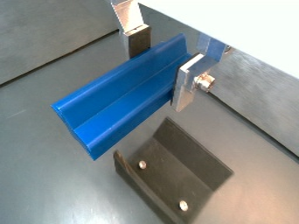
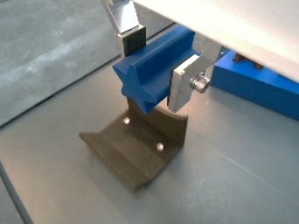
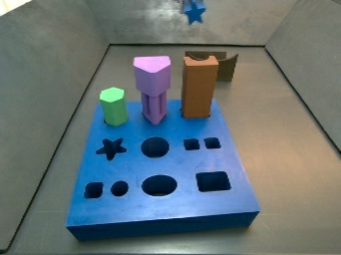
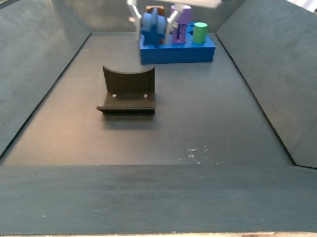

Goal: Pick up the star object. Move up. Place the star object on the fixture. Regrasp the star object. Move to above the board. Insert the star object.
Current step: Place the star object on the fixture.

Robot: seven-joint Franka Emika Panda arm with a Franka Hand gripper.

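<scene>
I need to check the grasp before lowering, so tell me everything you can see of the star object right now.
The star object is a dark-blue, glossy, plastic-looking peg, elongated with lengthwise ridges and grooves. It hangs off the floor, lying roughly level, clamped crosswise near one end between the claw plates. Only the fingers touch it. In both wrist views it hovers above the dark fixture, not resting on it.

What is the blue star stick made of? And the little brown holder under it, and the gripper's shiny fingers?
The star object, held in the gripper above the fixture, looks like smooth, slightly glossy plastic: even colour, soft sheen, crisp edges. The fixture looks like matte dark plastic or coated metal, with two screws showing; which one I cannot tell. The fingers look like brushed bare metal with dark rubbery pads.
</scene>
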